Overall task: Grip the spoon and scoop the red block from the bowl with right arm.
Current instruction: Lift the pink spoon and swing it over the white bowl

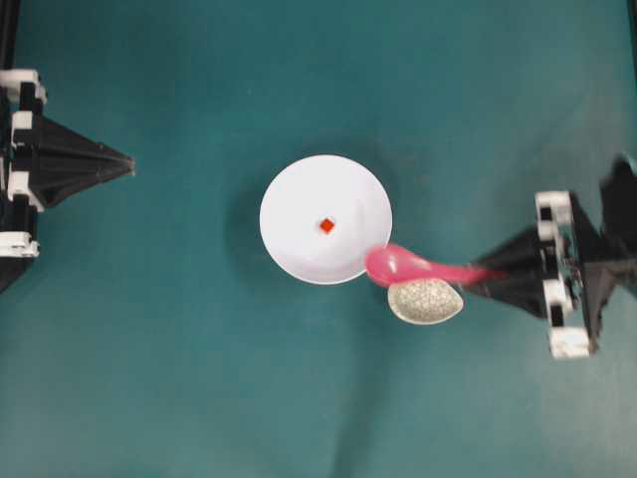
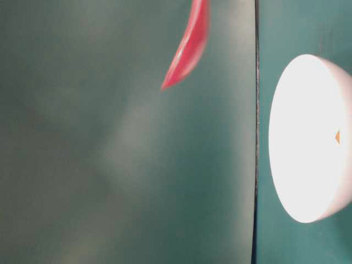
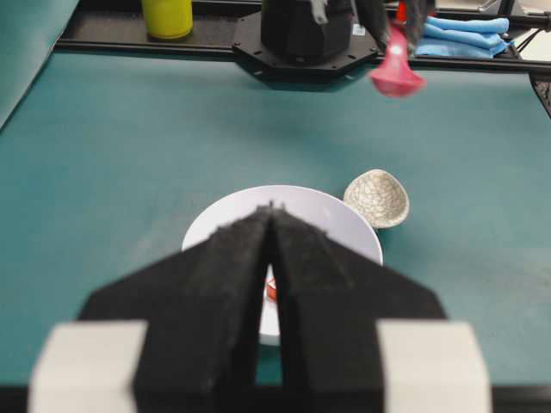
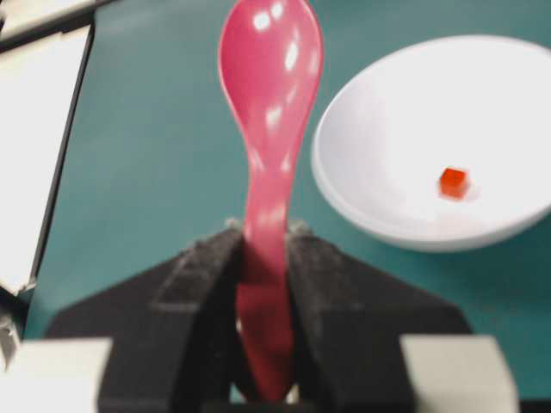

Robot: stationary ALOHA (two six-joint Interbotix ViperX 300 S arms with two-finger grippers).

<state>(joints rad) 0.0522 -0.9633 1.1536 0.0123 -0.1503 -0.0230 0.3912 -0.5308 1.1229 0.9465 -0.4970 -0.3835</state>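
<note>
The magenta-pink spoon [image 1: 393, 264] is held by its handle in my right gripper [image 1: 493, 274], which is shut on it. The spoon is raised off the table, with its scoop by the lower right rim of the white bowl [image 1: 299, 209]. In the right wrist view the spoon [image 4: 271, 77] sticks out ahead of the gripper [image 4: 263, 232], left of the bowl [image 4: 405, 172]. The tiny red block [image 1: 326, 226] lies in the middle of the bowl and also shows in the right wrist view [image 4: 453, 182]. My left gripper [image 1: 129, 166] is shut and empty, far left of the bowl.
A small speckled beige dish [image 1: 426, 301] sits on the table just below the spoon, next to the bowl. In the left wrist view a yellow cup [image 3: 167, 17] and a blue cloth [image 3: 465, 39] lie beyond the table's far edge.
</note>
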